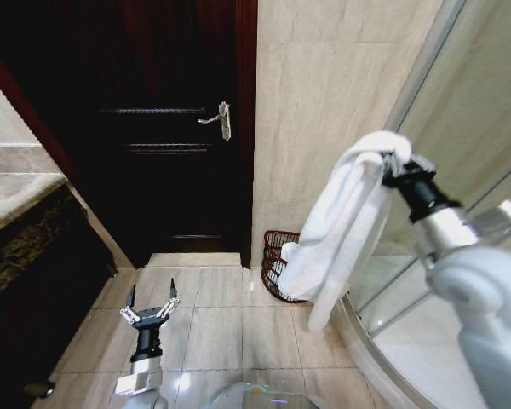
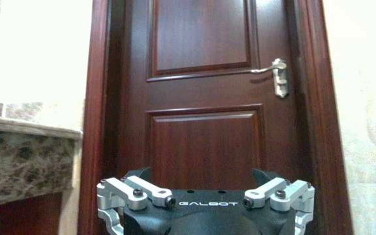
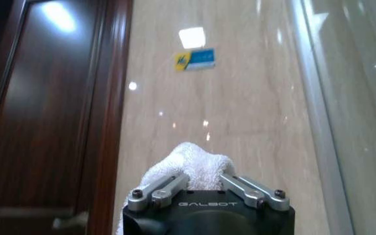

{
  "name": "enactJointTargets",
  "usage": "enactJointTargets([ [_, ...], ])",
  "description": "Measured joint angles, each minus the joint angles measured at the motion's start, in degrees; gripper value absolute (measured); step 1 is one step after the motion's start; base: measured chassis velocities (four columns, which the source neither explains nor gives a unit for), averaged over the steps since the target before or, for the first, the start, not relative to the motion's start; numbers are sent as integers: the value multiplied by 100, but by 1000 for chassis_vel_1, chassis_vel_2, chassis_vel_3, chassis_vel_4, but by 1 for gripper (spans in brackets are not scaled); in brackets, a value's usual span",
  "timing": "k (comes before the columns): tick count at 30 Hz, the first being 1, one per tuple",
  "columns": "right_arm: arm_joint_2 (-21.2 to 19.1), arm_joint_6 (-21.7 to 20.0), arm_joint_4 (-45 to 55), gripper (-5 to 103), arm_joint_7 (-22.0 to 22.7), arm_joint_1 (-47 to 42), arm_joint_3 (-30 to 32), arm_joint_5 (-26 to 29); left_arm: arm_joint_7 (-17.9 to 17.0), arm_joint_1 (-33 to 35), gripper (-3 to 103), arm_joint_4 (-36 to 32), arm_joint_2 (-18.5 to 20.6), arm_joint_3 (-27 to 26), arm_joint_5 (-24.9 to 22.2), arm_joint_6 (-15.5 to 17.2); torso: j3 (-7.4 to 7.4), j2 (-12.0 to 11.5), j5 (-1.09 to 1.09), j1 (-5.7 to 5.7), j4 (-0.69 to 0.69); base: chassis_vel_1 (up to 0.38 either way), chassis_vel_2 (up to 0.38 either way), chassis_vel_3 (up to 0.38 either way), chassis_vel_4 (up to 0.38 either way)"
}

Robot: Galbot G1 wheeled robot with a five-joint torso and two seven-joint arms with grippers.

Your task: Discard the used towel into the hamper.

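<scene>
Beige-tiled bathroom with a dark wooden door [image 1: 166, 128]; the right tool [image 1: 390, 164] pinches the white terry towel [image 1: 341, 230] at three o'clock, above the slatted reddish-brown hamper [image 1: 277, 260]; centre the hanging tail over its rim before letting go; left tool [image 1: 150, 308] idles spread wide at seven o'clock.

The right arm [image 1: 485, 290] has a broad pale grey-white shell, narrowing to a shiny silver cylinder and then a ribbed black wrist section. The right gripper [image 3: 204, 183] has a matte black body printed "GALBOT" in pale letters, with silver metal linkage bars fixed by dark round screws. The left gripper [image 1: 151, 303] has slim dark fingers on silver knuckle joints above a black wrist and a white arm segment. Seen from its wrist camera, its black housing carries the same "GALBOT" lettering, two small holes above it, and chunky silver brackets with black bolts either side.
</scene>
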Motion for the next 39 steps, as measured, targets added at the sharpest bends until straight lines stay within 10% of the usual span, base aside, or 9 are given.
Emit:
enactJointTargets([
  [12,-533,-191,-1515,5,-76,2525,-1030,662,48,39,100,-124,-58,-175,-3,-73,0,0,0,0,-3,0,0,0,0],
  [31,752,-98,-3480,5,1968,5530,-3501,244,65,-171,100,-21,-53,-69,223,-24,-1,-1,-2,-1,-1,0,0,0,0],
  [39,1180,202,-4434,5,1421,5819,-3734,-288,16,-143,100,-15,-53,-91,220,-52,0,-1,0,0,-1,0,0,0,0],
])
